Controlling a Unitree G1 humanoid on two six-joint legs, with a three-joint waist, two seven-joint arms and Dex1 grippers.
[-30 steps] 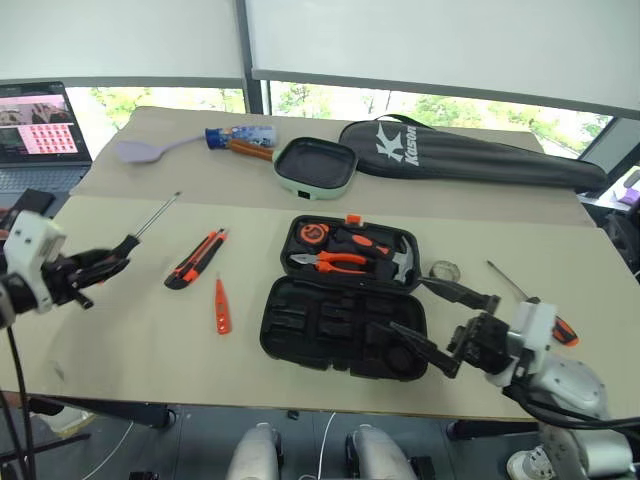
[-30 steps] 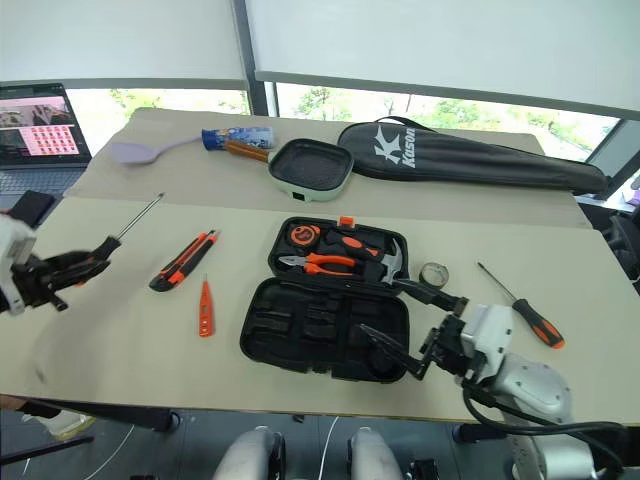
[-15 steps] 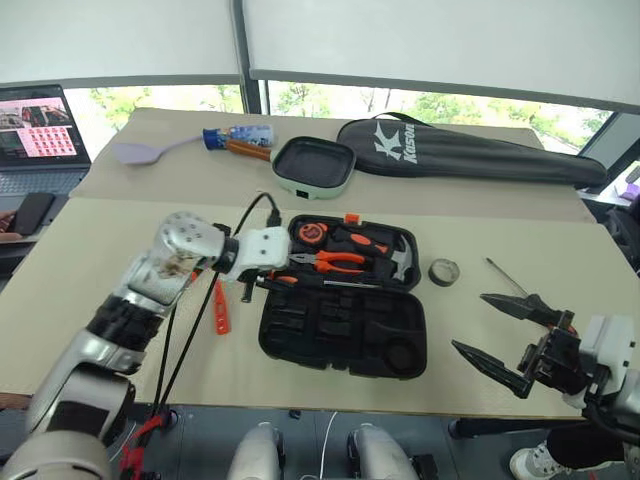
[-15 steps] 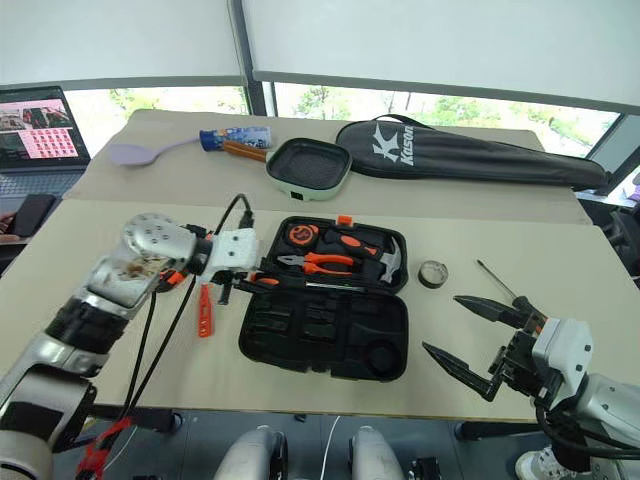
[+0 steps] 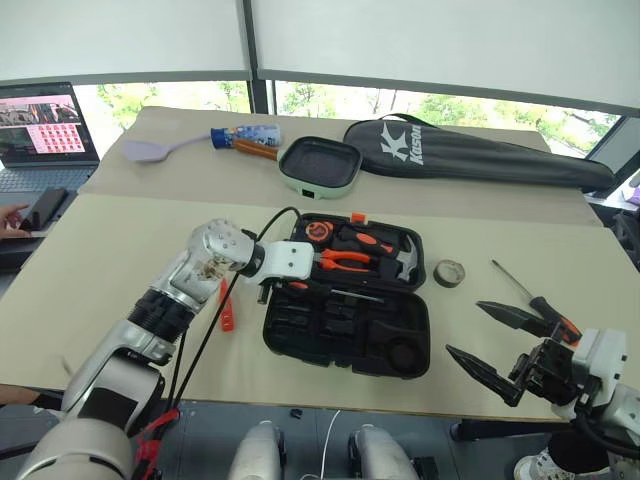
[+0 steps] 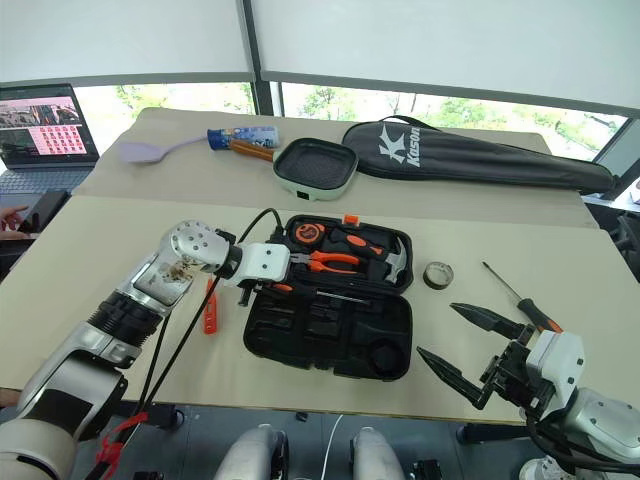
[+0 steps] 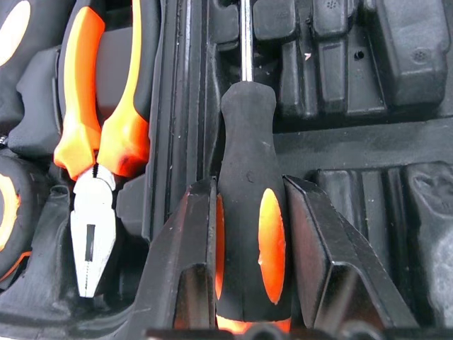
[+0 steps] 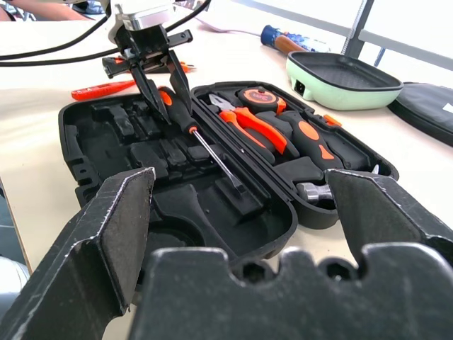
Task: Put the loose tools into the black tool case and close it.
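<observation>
The black tool case (image 5: 300, 335) lies open in the middle of the table. My left gripper (image 5: 268, 290) is over its left end, shut on the orange-and-black handle of a long screwdriver (image 7: 248, 212). That screwdriver's shaft (image 5: 348, 294) lies across the case just in front of the hinge. A second long screwdriver (image 5: 528, 295) and the dark tape roll (image 5: 449, 272) lie on the table right of the case. The small orange tester screwdriver (image 6: 210, 312) lies left of it, beside my left arm. My right gripper (image 5: 465, 330) stands open at the front right, off the case, holding nothing.
Orange-handled pliers (image 5: 343, 262), a hammer (image 5: 404, 262) and a tape measure (image 5: 318, 232) sit in the case's far half. Behind are a green pan (image 5: 317, 165), a long black bag (image 5: 480, 155), a spatula (image 5: 150, 150) and a bottle (image 5: 245, 137). A laptop (image 5: 40, 120) and a person's hand (image 5: 10, 215) are far left.
My left arm swung from the table's far left over to the case, carrying the screwdriver. My right gripper drew back from the case to the front right, still open.
</observation>
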